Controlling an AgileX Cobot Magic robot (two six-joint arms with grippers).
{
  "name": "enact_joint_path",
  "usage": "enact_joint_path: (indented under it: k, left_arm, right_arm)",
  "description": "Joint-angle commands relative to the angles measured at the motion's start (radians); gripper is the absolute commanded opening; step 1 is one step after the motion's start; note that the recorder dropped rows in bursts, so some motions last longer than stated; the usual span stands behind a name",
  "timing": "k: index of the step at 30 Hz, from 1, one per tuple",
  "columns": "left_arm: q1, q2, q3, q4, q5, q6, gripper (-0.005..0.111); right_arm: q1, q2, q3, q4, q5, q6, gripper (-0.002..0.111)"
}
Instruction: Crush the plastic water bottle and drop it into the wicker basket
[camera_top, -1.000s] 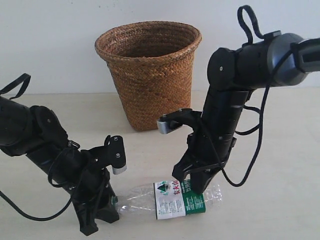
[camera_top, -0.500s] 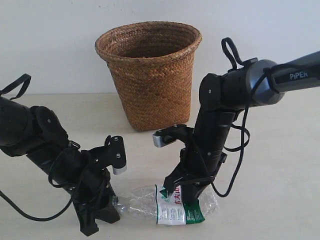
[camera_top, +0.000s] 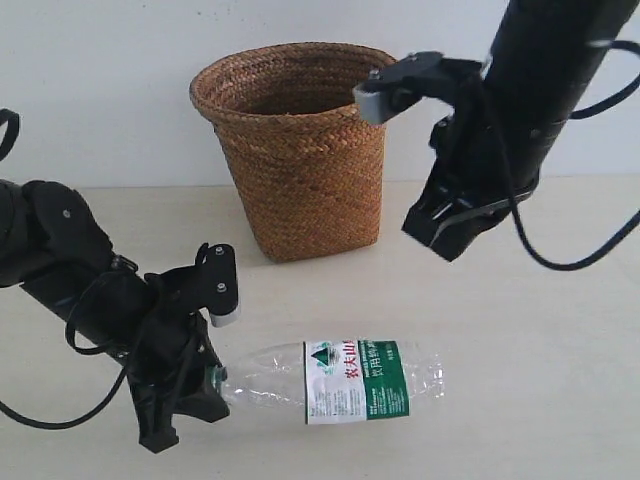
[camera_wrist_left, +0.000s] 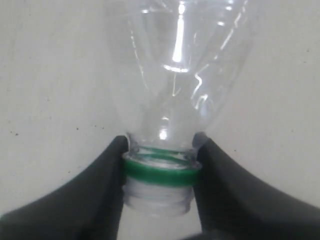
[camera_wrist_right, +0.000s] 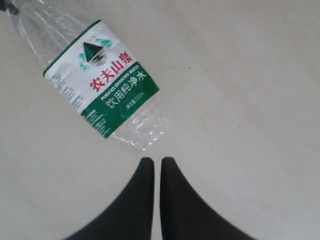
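Note:
The plastic water bottle (camera_top: 350, 381) is held on its side just above the table, clear with a green-and-white label and red characters. It is also in the left wrist view (camera_wrist_left: 180, 75) and the right wrist view (camera_wrist_right: 100, 85). My left gripper (camera_top: 208, 386) (camera_wrist_left: 162, 146) is shut on its neck at the green ring, and bare threads show behind the ring. My right gripper (camera_top: 447, 232) (camera_wrist_right: 153, 162) hangs well above the bottle's base end, shut and holding nothing. The wicker basket (camera_top: 300, 150) stands upright behind the bottle.
A pale wall rises behind the basket. The right arm's body and its cables (camera_top: 560, 90) hang close to the basket's right side. The light tabletop (camera_top: 560, 380) stretches to the right of the bottle.
My right gripper has lifted off the bottle's label end, up and to the right. The bottle, pressed down half a second ago, now looks longer and rounder. My left arm rose slightly.

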Motion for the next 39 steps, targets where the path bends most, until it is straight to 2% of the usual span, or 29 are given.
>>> enact_joint_path:
  k: [1, 3, 5, 8, 9, 10, 11, 12, 14, 15, 16, 17, 18, 19, 22, 27, 31, 34, 35, 39]
  left_arm:
    - [0.0, -0.058, -0.059, -0.038, 0.162, -0.002, 0.004]
    - [0.001, -0.101, -0.142, -0.038, 0.292, -0.009, 0.004]
    - [0.021, -0.13, -0.225, -0.026, 0.341, -0.038, 0.004]
    - [0.081, -0.149, -0.377, -0.026, 0.353, -0.092, 0.004]
    - [0.114, -0.147, -0.46, -0.035, 0.335, -0.107, 0.004]
    - [0.126, -0.143, -0.49, -0.051, 0.294, -0.121, 0.004]
    - [0.141, -0.13, -0.553, -0.122, 0.167, -0.136, 0.005]
    - [0.141, -0.117, -0.576, -0.152, 0.107, -0.128, 0.007]
    - [0.139, -0.078, -0.629, -0.191, -0.046, -0.077, 0.022]
    - [0.139, -0.025, -0.681, -0.19, -0.098, -0.052, 0.051]
    - [0.139, 0.005, -0.705, -0.184, -0.098, -0.066, 0.071]
    - [0.141, 0.026, -0.721, -0.177, -0.092, -0.093, 0.087]
    - [0.141, 0.046, -0.734, -0.17, -0.085, -0.124, 0.093]
    - [0.141, 0.058, -0.736, -0.168, -0.082, -0.128, 0.094]
    - [0.139, 0.064, -0.736, -0.168, -0.082, -0.128, 0.088]
    - [0.139, 0.04, -0.736, -0.126, -0.055, -0.142, 0.067]
    - [0.139, 0.007, -0.736, 0.043, 0.002, -0.278, 0.037]
    - [0.139, -0.017, -0.736, 0.192, 0.078, -0.402, 0.009]
    - [0.14, -0.023, -0.736, 0.242, 0.111, -0.44, 0.005]
    - [0.143, -0.04, -0.736, 0.376, 0.227, -0.593, 0.004]
  right_arm:
    - [-0.112, -0.059, -0.001, -0.025, 0.008, 0.018, 0.0]
    - [-0.235, -0.061, 0.008, -0.022, 0.008, 0.064, 0.0]
    - [-0.32, -0.061, 0.045, -0.013, 0.008, 0.063, 0.0]
    - [-0.385, -0.061, 0.108, -0.01, 0.008, 0.062, 0.0]
    - [-0.393, -0.061, 0.129, 0.025, -0.025, 0.062, 0.0]
    - [-0.393, -0.061, 0.135, 0.037, -0.043, 0.052, 0.0]
    - [-0.393, -0.059, 0.144, 0.074, -0.072, 0.029, 0.0]
    - [-0.392, -0.059, 0.144, 0.096, -0.079, 0.011, 0.0]
    - [-0.392, -0.059, 0.144, 0.127, -0.088, -0.01, 0.0]
    - [-0.392, -0.059, 0.144, 0.15, -0.081, -0.015, 0.0]
    - [-0.392, -0.059, 0.144, 0.158, -0.075, -0.017, 0.0]
    - [-0.392, -0.059, 0.147, 0.161, -0.072, -0.017, 0.0]
    - [-0.392, -0.059, 0.15, 0.163, -0.072, -0.021, 0.0]
    - [-0.392, -0.059, 0.15, 0.163, -0.072, -0.021, 0.0]
    - [-0.392, -0.059, 0.149, 0.168, -0.091, -0.021, 0.0]
    - [-0.392, -0.059, 0.149, 0.182, -0.104, -0.021, 0.0]
    - [-0.392, -0.059, 0.149, 0.182, -0.134, -0.04, 0.0]
    - [-0.392, -0.059, 0.149, 0.16, -0.154, -0.046, 0.0]
    - [-0.392, -0.059, 0.149, 0.137, -0.154, -0.046, 0.0]
    - [-0.392, -0.059, 0.149, 0.0, -0.127, 0.015, 0.0]
